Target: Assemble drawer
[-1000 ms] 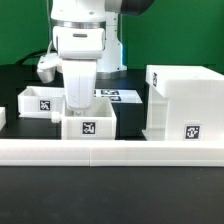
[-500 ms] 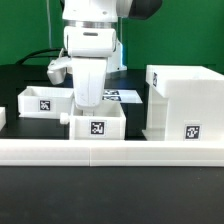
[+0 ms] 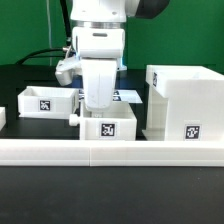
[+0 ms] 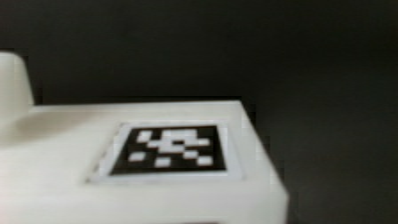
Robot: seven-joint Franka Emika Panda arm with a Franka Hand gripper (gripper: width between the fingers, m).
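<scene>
Gripper (image 3: 98,108) dips into the small white knobbed plastic tray (image 3: 107,130) beside the tall white boxy housing (image 3: 185,100), presumably lining it up for insertion. Fingers are hidden, but the tray shifts along with the gripper, so it's clamped.

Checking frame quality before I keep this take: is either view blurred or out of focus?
Wrist view: soft all over, the tag on the white part smeared, its edges fuzzy. Exterior view: sharp and evenly lit, housing and middle tray crisp-edged, no glare.

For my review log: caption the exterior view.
Panda arm at a knobbed tray, between the second tray and the tall housing.
</scene>
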